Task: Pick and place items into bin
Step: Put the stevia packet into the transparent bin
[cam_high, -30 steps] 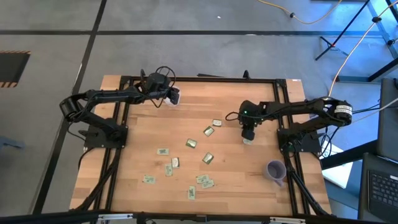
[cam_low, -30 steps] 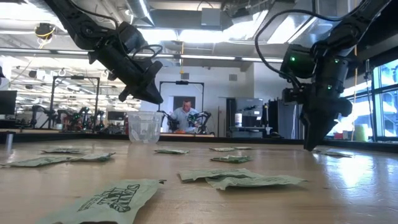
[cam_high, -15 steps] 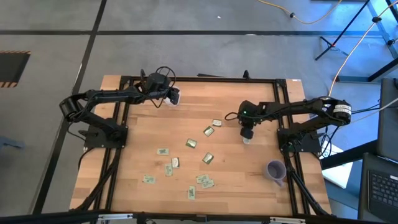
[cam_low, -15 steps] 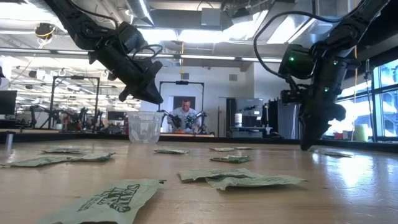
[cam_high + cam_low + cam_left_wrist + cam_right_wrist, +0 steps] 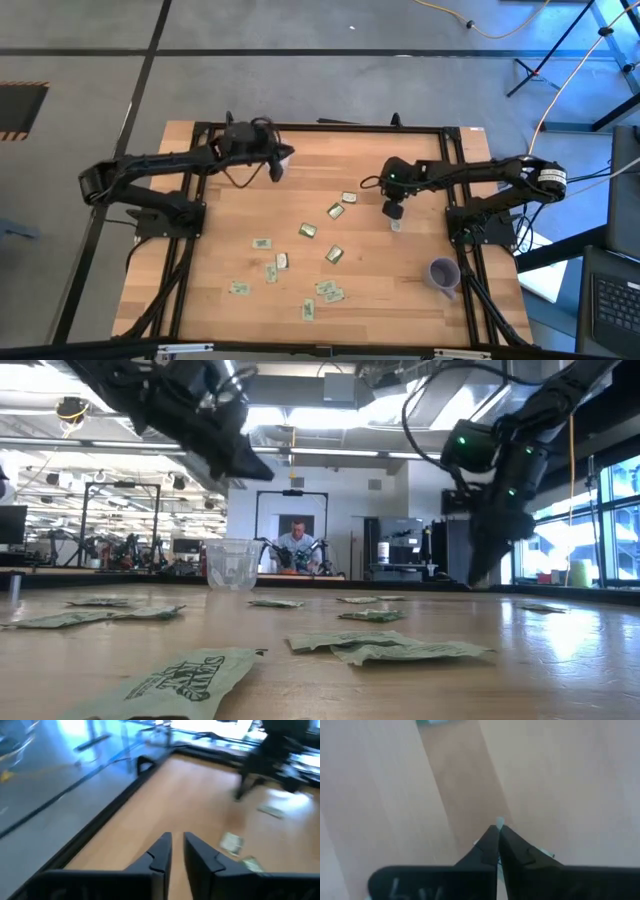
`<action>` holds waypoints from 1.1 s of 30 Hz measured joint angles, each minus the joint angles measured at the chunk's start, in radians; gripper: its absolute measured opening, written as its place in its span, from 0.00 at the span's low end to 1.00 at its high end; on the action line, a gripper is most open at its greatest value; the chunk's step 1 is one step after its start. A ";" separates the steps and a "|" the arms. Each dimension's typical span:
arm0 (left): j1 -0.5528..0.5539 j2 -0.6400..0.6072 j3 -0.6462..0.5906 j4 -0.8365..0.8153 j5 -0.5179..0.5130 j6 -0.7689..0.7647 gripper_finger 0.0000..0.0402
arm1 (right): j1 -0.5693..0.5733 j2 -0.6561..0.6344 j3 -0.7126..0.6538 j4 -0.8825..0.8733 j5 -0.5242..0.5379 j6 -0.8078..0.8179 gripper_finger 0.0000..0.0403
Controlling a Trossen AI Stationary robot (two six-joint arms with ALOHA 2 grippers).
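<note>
Several pale green and gold packets lie flat on the wooden table, spread from the middle to the near edge. The clear cup stands at the far left. My left gripper hangs above the cup, raised well clear of its rim. Its fingers are open by a narrow gap with nothing between them. My right gripper points down at the table's right middle, shut on one packet. My right gripper pinches a packet between its two fingertips; a white sliver of it shows just past the tips and a pale edge beside one finger. The fingers come from above, pointing down. Whether the packet is clear of the table I cannot tell.
A purple translucent cup stands near the right near corner. Black frame rails run along the table's left, right and far sides. A person shows in the room far behind the table.
My left gripper has risen from just beside the cup's rim to well above it, and its arm has swung outward toward the table's left. My right gripper has come up slightly from the table and shifted a little toward the far left.
</note>
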 joint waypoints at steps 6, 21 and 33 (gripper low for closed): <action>-0.140 -0.056 0.000 -0.055 0.011 0.084 0.08 | -0.001 -0.001 0.154 0.006 -0.018 -0.029 0.03; -0.529 -0.087 0.001 -0.315 -0.019 0.006 0.08 | -0.093 0.107 0.706 0.014 -0.189 -0.186 0.03; -0.717 -0.087 0.001 -0.514 -0.220 -0.263 0.04 | -0.111 0.564 1.134 0.001 -0.445 -0.190 0.03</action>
